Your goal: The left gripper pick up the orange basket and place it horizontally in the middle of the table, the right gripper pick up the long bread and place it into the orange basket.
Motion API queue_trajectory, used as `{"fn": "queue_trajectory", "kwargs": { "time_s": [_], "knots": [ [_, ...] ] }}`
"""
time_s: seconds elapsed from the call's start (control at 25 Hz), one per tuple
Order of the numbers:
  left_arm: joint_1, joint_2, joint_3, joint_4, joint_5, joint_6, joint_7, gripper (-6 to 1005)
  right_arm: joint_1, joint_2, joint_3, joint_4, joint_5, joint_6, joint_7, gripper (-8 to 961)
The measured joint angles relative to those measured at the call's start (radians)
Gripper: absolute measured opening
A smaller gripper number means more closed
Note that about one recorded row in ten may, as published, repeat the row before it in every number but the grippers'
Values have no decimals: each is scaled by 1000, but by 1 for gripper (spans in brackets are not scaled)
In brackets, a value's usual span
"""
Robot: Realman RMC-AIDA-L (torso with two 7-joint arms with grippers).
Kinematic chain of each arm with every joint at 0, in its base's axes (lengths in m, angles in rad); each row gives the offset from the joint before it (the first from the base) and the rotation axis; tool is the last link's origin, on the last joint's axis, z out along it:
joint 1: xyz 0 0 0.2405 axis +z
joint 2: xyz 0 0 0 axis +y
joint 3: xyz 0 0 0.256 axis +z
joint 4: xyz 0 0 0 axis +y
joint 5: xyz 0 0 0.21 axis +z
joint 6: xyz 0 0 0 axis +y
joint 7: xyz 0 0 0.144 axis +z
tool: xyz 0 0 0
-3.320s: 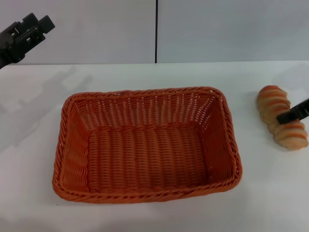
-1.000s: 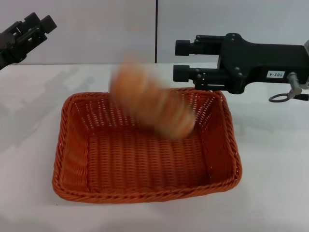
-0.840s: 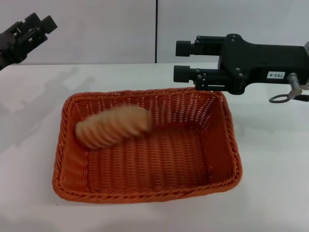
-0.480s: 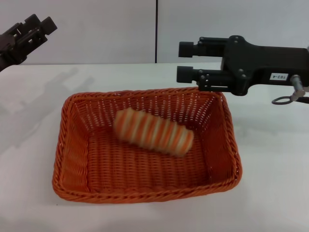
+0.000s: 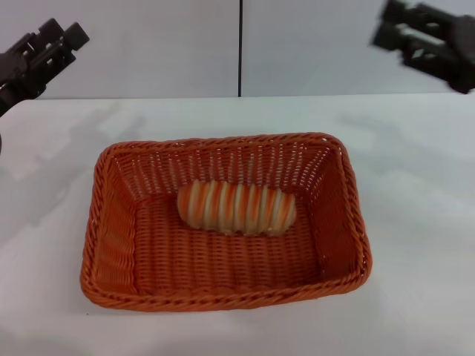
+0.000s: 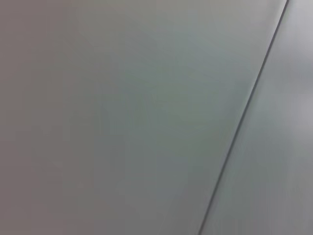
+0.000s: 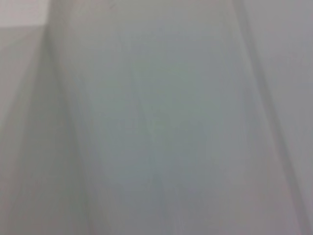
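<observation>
The orange basket (image 5: 223,300) sits lengthwise across the middle of the white table (image 5: 419,222) in the head view. The long bread (image 5: 236,208), tan with cream stripes, lies flat on the basket floor toward its far side, roughly parallel to the long walls. My right gripper (image 5: 385,24) is high at the upper right, well away from the basket, open with nothing between its fingers. My left gripper (image 5: 64,31) hangs at the upper left above the table's far edge, open and empty. Neither wrist view shows a task object.
A grey wall with a dark vertical seam (image 5: 240,48) runs behind the table. Both wrist views show only this plain grey wall; a dark seam (image 6: 244,117) crosses the left wrist view. Bare white tabletop surrounds the basket on all sides.
The bread dropped from my right gripper, tumbled inside the basket and came to rest. My right gripper has pulled up and away to the right. The left arm has not moved.
</observation>
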Motion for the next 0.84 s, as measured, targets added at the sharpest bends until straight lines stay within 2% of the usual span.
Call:
{"fn": "queue_trajectory", "kwargs": {
  "time_s": [0.08, 0.12, 0.16, 0.2, 0.36, 0.44, 0.56, 0.84],
  "knots": [
    [-4, 0, 0, -42, -46, 1, 63, 695, -30, 0, 88, 37, 1, -1, -49, 640],
    [-4, 0, 0, -42, -46, 1, 63, 695, -30, 0, 88, 37, 1, -1, -49, 640],
    [-4, 0, 0, -42, -46, 1, 63, 695, -49, -1, 152, 72, 1, -1, -111, 640],
    [-4, 0, -1, -72, -92, 1, 114, 695, -49, -1, 152, 72, 1, -1, -111, 640],
    [3, -1, -2, -158, -238, -1, 244, 695, -69, -1, 293, 181, 35, 4, -274, 640],
    [5, -1, -2, -190, -299, -1, 293, 695, -72, -2, 321, 206, 48, 8, -311, 640],
    [3, -1, -2, -218, -381, -5, 355, 695, -71, -2, 442, 291, 76, 13, -447, 640],
    [-12, -1, -2, -226, -458, -25, 426, 695, -52, -2, 563, 347, 80, 44, -509, 640]
  ]
}}
